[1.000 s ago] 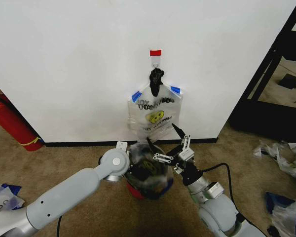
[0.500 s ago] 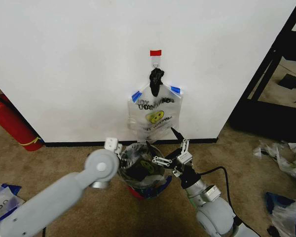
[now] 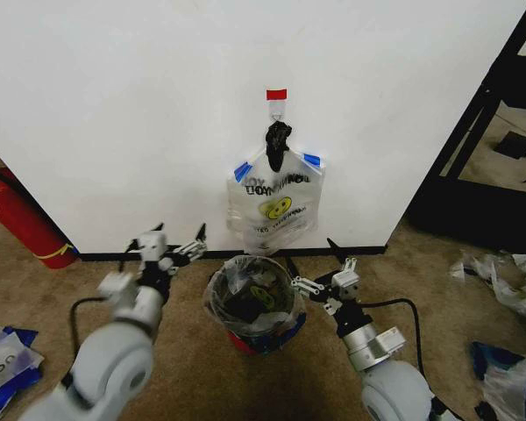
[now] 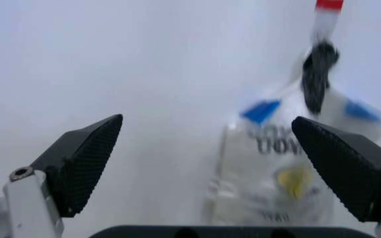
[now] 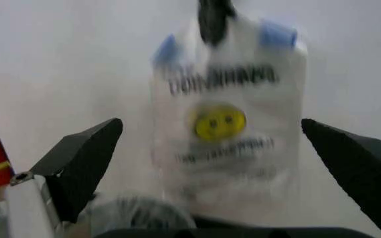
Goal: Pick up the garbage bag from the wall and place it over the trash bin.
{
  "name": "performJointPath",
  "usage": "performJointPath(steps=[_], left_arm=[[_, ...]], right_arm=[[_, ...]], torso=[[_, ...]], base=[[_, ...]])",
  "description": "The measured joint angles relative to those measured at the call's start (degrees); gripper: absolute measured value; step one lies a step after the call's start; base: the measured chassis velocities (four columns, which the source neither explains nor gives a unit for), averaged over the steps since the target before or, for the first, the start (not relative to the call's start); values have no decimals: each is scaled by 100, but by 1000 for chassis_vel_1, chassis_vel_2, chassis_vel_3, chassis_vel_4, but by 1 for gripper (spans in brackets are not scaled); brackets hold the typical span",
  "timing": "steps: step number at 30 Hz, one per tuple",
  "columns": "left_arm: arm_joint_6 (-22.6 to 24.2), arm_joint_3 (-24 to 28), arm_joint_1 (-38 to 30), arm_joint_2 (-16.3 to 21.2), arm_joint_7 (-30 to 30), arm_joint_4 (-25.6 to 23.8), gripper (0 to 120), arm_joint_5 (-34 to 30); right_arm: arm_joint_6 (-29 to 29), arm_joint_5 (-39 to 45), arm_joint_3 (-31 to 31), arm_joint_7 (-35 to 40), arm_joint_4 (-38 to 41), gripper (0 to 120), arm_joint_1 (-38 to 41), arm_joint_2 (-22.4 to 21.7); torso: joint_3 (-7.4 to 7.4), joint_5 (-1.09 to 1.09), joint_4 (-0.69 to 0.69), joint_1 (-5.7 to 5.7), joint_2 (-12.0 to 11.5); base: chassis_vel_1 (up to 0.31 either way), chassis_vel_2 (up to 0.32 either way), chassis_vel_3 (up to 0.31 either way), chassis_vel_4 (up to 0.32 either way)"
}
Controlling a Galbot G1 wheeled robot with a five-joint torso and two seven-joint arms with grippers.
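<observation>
The garbage bag [image 3: 276, 203] hangs flat on the white wall [image 3: 123, 114] from a hook under a red tape strip [image 3: 276, 94], below a black knotted lump [image 3: 278, 140]. Under it stands the trash bin [image 3: 245, 338], with a similar translucent smiley bag [image 3: 250, 294] draped in its mouth. My left gripper [image 3: 181, 235] is open just left of the bin. On the bin's other side my right gripper [image 3: 309, 254] is open too. Both wrist views face the hanging garbage bag [image 4: 289, 163] [image 5: 227, 124] between open fingers [image 4: 85, 163] [image 5: 85, 163].
A red fire extinguisher [image 3: 22, 219] leans at the far left by the wall. A black shelf frame [image 3: 482, 132] stands at the right. Loose plastic bags lie on the carpet at the right [image 3: 508, 373] and at the lower left [image 3: 4, 355].
My left arm has pulled back from over the bin to its left side. The right gripper has shifted slightly right, away from the rim. The lined bin mouth is now uncovered.
</observation>
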Motion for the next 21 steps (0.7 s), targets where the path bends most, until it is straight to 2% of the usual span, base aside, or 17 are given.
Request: performJointPath(steps=[3, 6, 9, 15, 19, 21], left_arm=[[-528, -221, 365, -399, 589, -35, 100, 524], [-895, -337, 650, -722, 1096, -98, 100, 764], [-896, -333, 680, -836, 1132, -107, 100, 775], [-890, -301, 672, -1269, 1202, 62, 100, 1001], [-877, -283, 680, -1393, 1176, 78, 100, 1023], [-844, -283, 692, -1477, 1143, 65, 100, 1023]], right_arm=[[-31, -41, -163, 510, -66, 100, -139, 109], [-55, -88, -130, 803, 72, 100, -259, 261], [-13, -259, 69, 781, 133, 100, -307, 331], [649, -1018, 1003, -136, -200, 100, -500, 507], [773, -1008, 1073, -190, -426, 100, -513, 557], [814, -721, 1055, -225, -549, 100, -511, 596]], torso=[[1, 1, 1, 0, 0], [0, 0, 1, 0, 0], [1, 0, 0, 0, 0], [1, -1, 0, 1, 0], [1, 0, 0, 1, 0], [1, -1, 1, 1, 0]], base=[[0, 0, 0, 0], [0, 0, 0, 0], [0, 0, 0, 0], [0, 0, 0, 0], [0, 0, 0, 0], [0, 0, 0, 0]])
